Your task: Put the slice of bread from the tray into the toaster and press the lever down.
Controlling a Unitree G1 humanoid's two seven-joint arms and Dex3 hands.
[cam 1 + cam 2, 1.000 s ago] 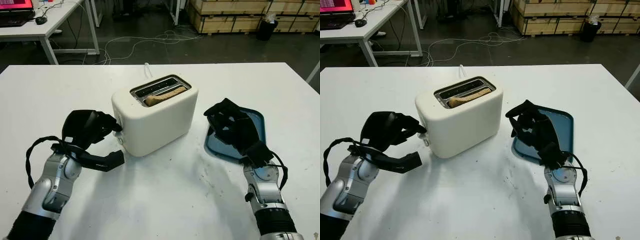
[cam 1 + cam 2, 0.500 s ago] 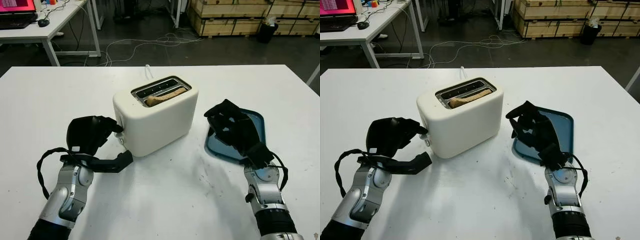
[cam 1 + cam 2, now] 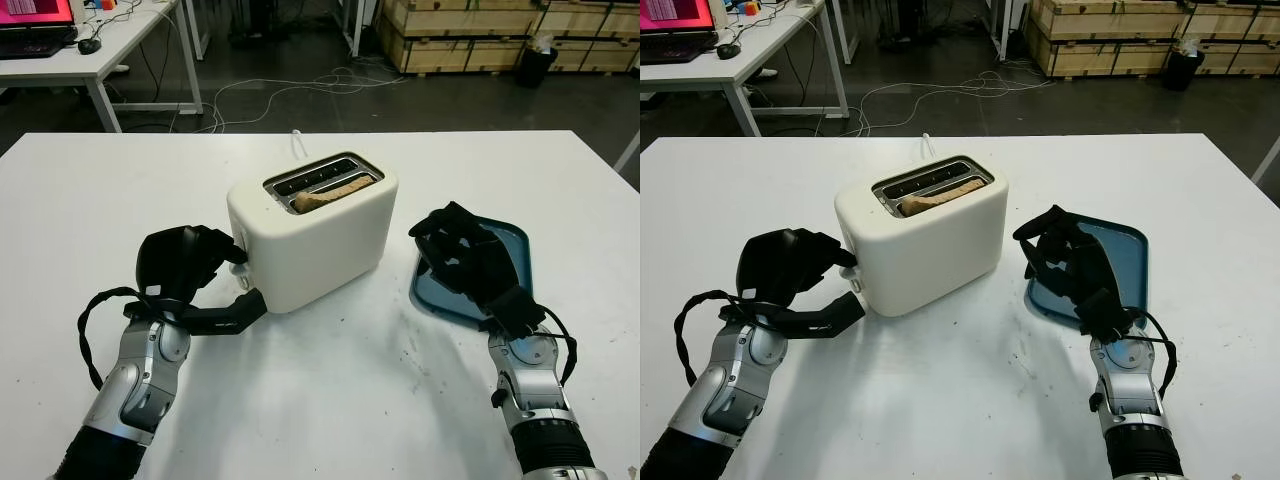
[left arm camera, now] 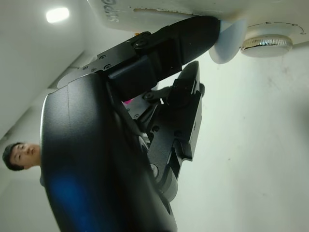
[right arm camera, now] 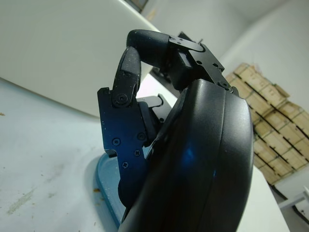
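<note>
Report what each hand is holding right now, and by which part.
Nothing is grasped. The left hand only presses a fingertip on the toaster's lever. The right hand, fingers curled, is over the tray, holding nothing.

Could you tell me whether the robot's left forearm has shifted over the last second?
Yes. The left hand stays at the toaster lever, but its forearm has swung in toward the toaster.

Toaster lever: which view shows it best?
The left wrist view: the lever sits close up, with a fingertip of the left hand on it, beside a dial. In the eye views it is a small tab on the toaster, mostly covered by that hand.
</note>
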